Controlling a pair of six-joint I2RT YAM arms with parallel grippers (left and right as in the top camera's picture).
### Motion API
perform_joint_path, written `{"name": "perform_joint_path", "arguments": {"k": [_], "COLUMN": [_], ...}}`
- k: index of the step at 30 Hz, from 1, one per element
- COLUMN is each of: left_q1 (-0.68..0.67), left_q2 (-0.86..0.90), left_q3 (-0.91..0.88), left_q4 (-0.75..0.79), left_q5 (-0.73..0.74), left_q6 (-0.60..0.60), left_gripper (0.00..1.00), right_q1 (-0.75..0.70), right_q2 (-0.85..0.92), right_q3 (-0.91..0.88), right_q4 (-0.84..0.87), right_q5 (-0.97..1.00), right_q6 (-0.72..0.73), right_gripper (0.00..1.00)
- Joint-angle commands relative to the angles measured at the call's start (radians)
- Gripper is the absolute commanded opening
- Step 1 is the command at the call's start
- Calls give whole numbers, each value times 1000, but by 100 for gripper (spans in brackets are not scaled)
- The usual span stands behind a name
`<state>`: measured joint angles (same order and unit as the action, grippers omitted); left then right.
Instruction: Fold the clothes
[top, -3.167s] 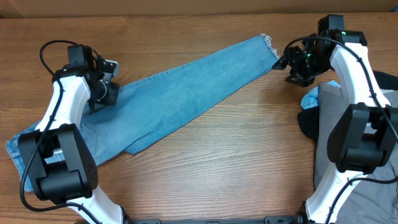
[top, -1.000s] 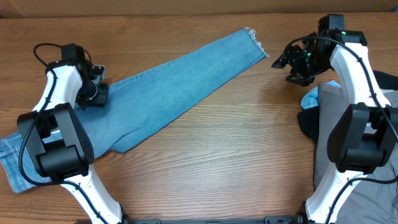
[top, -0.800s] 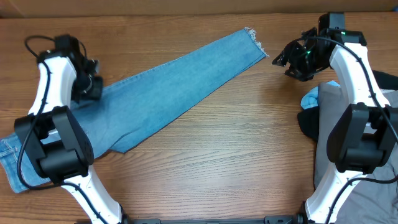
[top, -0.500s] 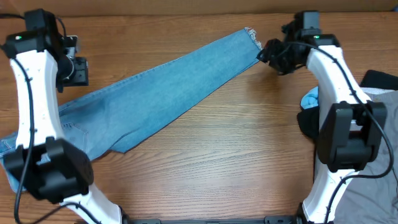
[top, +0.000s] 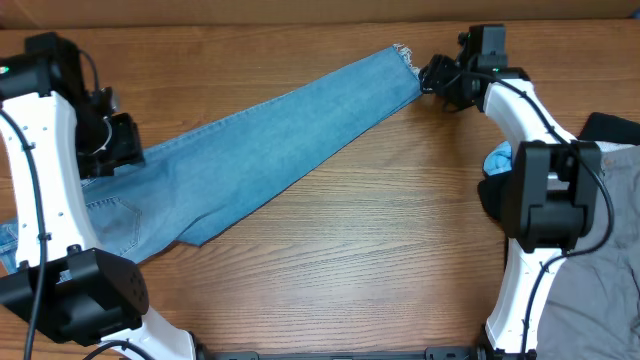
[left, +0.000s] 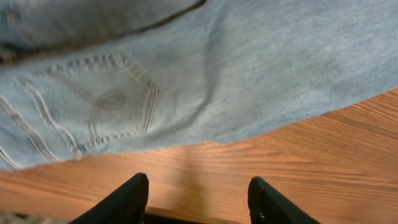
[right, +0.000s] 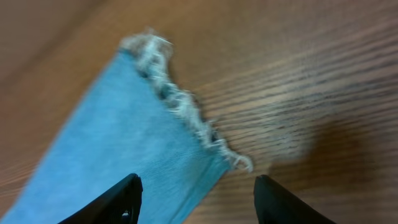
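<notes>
The light-blue denim jeans (top: 270, 140) lie flat in a long diagonal strip, from the waist end at the lower left to the frayed leg hem (top: 405, 55) at the upper right. My left gripper (top: 112, 140) is open and empty above the jeans' upper edge near the seat; its wrist view shows a stitched back pocket (left: 115, 102) and bare wood between the fingers (left: 198, 199). My right gripper (top: 432, 78) is open and empty just right of the frayed hem (right: 180, 99), with its fingertips (right: 198, 198) straddling the hem corner.
A pale-blue garment (top: 497, 160) and a black one (top: 492, 200) lie at the right, by the right arm's base. Plain grey trousers (top: 585, 270) cover the lower right corner. The wooden table (top: 380, 250) is bare in front of the jeans.
My left gripper let go of the jeans, swung up and out to the left, then came back over their upper edge. My right gripper moved left to the frayed hem. The jeans shifted a little to the left.
</notes>
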<state>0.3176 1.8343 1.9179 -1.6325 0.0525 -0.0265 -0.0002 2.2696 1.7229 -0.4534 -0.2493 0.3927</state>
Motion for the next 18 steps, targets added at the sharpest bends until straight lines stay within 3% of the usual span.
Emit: {"name": "perform_joint_path", "arguments": {"k": [1,11,18], "left_q1": [68,180,183], "left_q2": [-24,-24,-24], "left_q3": [15,15,15], "left_q4": [-30,-57,-57], "left_q5": [65,71,55], "left_q6": [-42,-29,-14], "left_gripper": [54,54,55], "right_q1": [0,24,29], "right_q2": [68,111,112], "right_q3": [-7,-7,-7], "right_q4": [26,69,85], "right_q5": [-12,-70,-69], "right_q6": [8,8,8], "right_gripper": [61,60,50]}}
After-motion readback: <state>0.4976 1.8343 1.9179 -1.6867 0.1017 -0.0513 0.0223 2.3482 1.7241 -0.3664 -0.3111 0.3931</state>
